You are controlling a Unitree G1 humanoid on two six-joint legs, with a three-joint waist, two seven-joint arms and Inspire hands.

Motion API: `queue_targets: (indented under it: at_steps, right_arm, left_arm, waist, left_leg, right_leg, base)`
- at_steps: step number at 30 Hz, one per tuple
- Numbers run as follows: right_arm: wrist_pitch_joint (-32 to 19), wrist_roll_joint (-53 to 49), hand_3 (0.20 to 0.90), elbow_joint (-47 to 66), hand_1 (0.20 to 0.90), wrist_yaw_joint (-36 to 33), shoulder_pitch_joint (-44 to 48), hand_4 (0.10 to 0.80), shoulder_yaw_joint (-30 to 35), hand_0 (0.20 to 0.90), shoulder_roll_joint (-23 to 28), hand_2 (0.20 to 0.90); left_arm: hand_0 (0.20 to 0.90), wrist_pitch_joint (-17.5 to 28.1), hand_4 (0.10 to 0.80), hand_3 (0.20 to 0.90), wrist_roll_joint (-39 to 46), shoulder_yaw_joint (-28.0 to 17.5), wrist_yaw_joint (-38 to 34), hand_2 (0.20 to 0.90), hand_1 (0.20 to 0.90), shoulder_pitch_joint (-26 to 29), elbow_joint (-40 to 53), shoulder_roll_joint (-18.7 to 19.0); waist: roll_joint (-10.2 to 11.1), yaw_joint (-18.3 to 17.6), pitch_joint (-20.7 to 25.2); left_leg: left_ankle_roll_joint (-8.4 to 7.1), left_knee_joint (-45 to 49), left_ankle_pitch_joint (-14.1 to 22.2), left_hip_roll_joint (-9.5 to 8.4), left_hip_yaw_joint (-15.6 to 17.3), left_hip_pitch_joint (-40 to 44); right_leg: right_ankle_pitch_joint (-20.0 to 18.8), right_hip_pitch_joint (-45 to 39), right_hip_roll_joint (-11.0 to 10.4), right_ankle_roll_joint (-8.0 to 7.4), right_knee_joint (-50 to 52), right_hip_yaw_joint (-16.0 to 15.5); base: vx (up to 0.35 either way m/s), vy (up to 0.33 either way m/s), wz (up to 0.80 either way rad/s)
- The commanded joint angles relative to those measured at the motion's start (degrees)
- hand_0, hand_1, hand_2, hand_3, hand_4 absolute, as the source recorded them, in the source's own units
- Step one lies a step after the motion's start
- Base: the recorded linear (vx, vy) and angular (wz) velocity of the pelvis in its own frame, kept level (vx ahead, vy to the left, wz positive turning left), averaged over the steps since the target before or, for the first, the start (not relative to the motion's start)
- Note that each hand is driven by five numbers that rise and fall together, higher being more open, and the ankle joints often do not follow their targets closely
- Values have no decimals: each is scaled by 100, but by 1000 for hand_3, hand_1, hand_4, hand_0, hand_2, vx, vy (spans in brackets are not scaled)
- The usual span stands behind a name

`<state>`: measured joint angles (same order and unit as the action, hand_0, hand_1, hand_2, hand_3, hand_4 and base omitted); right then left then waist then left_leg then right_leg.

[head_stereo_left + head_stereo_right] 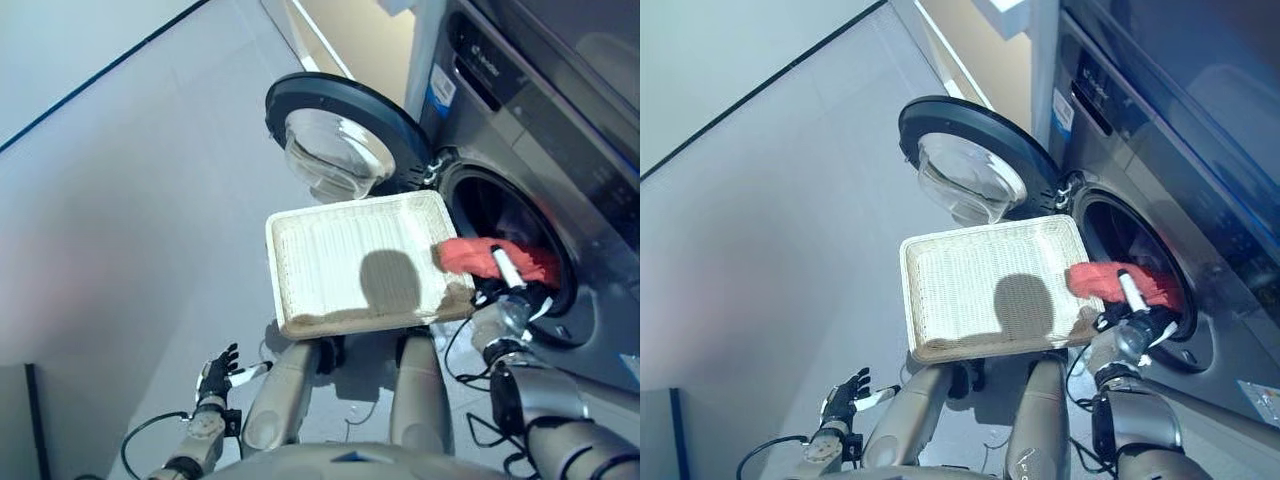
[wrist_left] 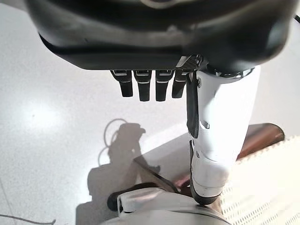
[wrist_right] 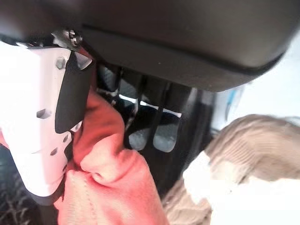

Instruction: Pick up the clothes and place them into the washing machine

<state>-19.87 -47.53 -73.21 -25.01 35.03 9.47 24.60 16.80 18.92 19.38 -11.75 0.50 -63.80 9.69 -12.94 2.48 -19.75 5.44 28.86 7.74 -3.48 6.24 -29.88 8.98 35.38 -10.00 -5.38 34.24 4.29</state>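
Red cloth (image 1: 487, 257) hangs bunched from the right hand (image 1: 503, 290), pinched between the white-covered thumb (image 3: 40, 117) and the curled fingers (image 3: 150, 133), right at the mouth of the washing machine's drum opening (image 1: 505, 215). It looks light, soft and limp, so it should fold and drape wherever it is let go; a pinch on a gathered fold, as now, seems the safest hold, since a loose tail could catch on the opening's rim. Past the hand the dark drum is open and looks roomy. On the hand's inner side, touching or nearly touching the cloth, lies the pale woven tray (image 1: 355, 265), empty, its corner close under the cloth; that edge could snag a trailing end if the hand drops low. Beyond the tray, away from the hand, the round door (image 1: 340, 140) stands swung wide, clear of the path into the drum. The left hand (image 1: 215, 378) hangs low over the floor (image 1: 120, 200), far from the cloth, fingers loosely straight and holding nothing.
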Motion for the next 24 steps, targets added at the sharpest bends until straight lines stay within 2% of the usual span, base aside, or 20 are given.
queue_targets:
  at_steps: [1,3,7,8,14,19,24]
  right_arm:
    - [-457,349,200,218,200,-151,682,300,-104,200,1013,200]
    - [-413,501,200,225,200,-184,1011,300,-269,200,1353,200]
    - [-369,686,200,237,200,-265,1388,300,-484,200,1684,200]
    - [-356,808,200,292,200,-317,1612,300,-627,200,1965,200]
    - [-324,1262,200,485,200,-655,2513,300,-1169,200,2786,200]
    - [-303,1554,200,590,200,-804,2917,300,-1456,200,3052,200]
    - [-322,1579,200,539,200,-844,3005,300,-1507,200,3088,200]
  left_arm:
    - [900,149,800,900,75,29,-57,900,900,-36,-87,22]
    - [900,146,800,900,85,46,-50,900,900,-41,-90,20]
    - [900,162,800,900,117,128,-40,900,900,-62,10,25]
    - [900,177,800,900,108,206,-27,900,900,-62,87,43]
    - [900,236,800,900,111,296,-54,900,900,-142,373,174]
    - [900,255,800,900,115,224,-123,900,900,-125,283,184]
    - [900,277,800,900,122,192,-149,900,900,-149,286,175]
  waist:
    - [-79,24,-4]
    - [-95,20,-10]
    - [-110,46,-15]
    - [-105,67,-10]
    - [-142,85,24]
    - [-129,63,-16]
    - [-123,52,22]
  left_leg:
    - [-305,297,264,157,-166,53]
    - [-307,252,232,175,-140,-17]
    - [-315,184,186,189,-118,-67]
    - [-335,111,142,191,-128,-87]
    - [-390,-124,17,177,-159,-84]
    - [-400,-231,-54,185,-113,-107]
    - [-419,-254,-66,181,-136,-114]
  right_leg:
    - [-23,-386,134,115,-152,-107]
    - [-60,-276,170,119,-164,-62]
    - [-102,-201,200,124,-212,-50]
    - [-142,-180,203,109,-268,-58]
    - [-239,-168,220,90,-407,-86]
    - [-311,-123,256,84,-493,-42]
    - [-329,-129,255,91,-514,-32]
  base:
    - [8,-42,-10]
    - [6,-40,-9]
    - [-1,-37,-18]
    - [3,-51,-14]
    - [3,-18,-1]
    - [-11,-1,-10]
    - [1,5,-3]
